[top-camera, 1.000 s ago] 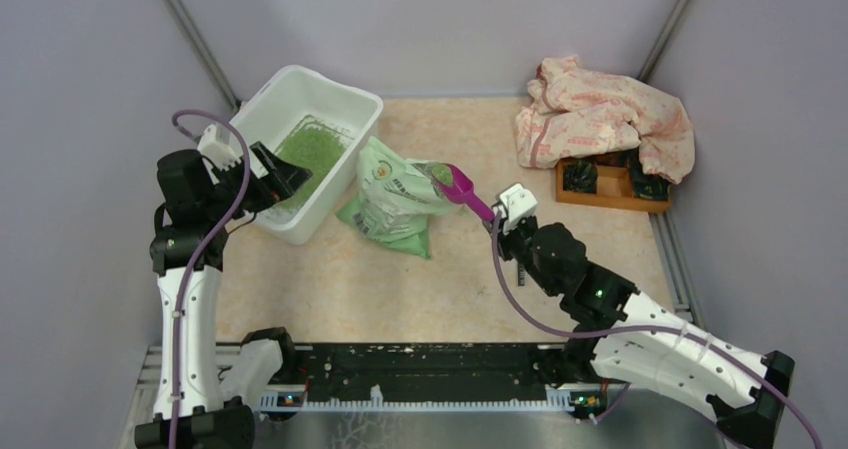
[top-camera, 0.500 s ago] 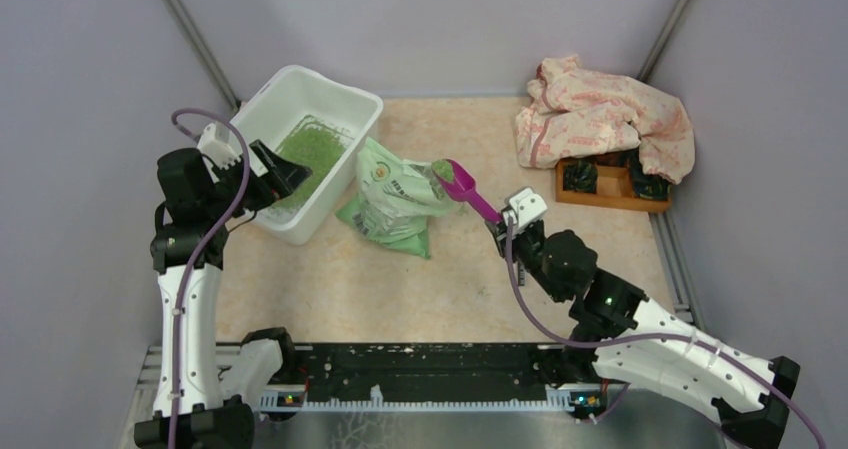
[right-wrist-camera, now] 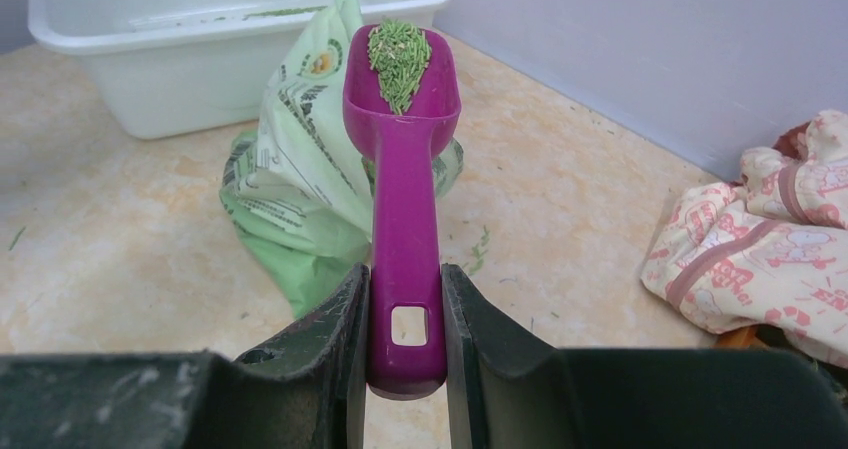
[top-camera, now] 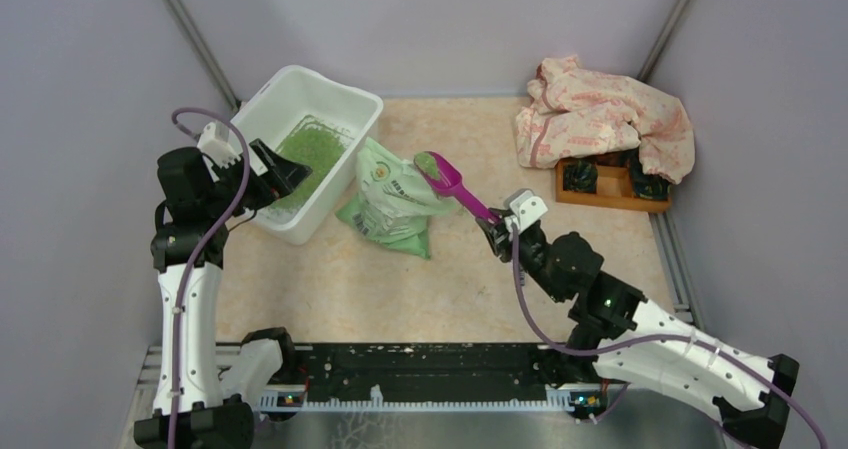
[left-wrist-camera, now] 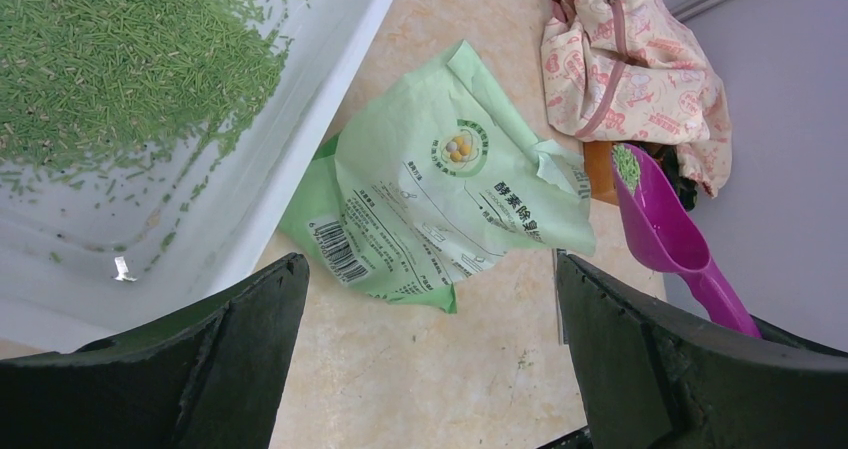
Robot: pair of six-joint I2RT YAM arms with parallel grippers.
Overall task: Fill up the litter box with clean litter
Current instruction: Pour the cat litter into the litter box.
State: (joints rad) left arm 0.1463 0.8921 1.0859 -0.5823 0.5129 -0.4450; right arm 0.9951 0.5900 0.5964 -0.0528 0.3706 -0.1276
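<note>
Magenta plastic scoop (right-wrist-camera: 403, 169), long-handled, is pinched at the very end of its handle by the right tool (right-wrist-camera: 405, 329). The two dark fingers (right-wrist-camera: 340, 319) press on either side of the handle just by its square hole. The scoop sits level above the beige marbled worktop (top-camera: 400, 289), bowl pointing away from the arm. A small heap of green pellet litter (right-wrist-camera: 398, 54) lies in the bowl.

Just beyond and under the bowl lies a light green printed plastic bag (top-camera: 395, 204), crumpled and slumped on the worktop with its opened top towards the scoop. It sits between the scoop and the large white rectangular plastic tub (top-camera: 300, 79), just beside the tub's right wall.

The tub stands at the far left of the worktop. More of the green litter covers part of its floor in a loose patch, with bare white bottom around it. The left tool (top-camera: 285, 174) hangs over the tub's near side, its fingers (left-wrist-camera: 250, 339) spread wide and gripping nothing.

Far right, well apart from the tub, a pink patterned cloth (top-camera: 600, 119) lies bunched up. It drapes over the back of an orange wooden compartment tray (top-camera: 600, 194).
</note>
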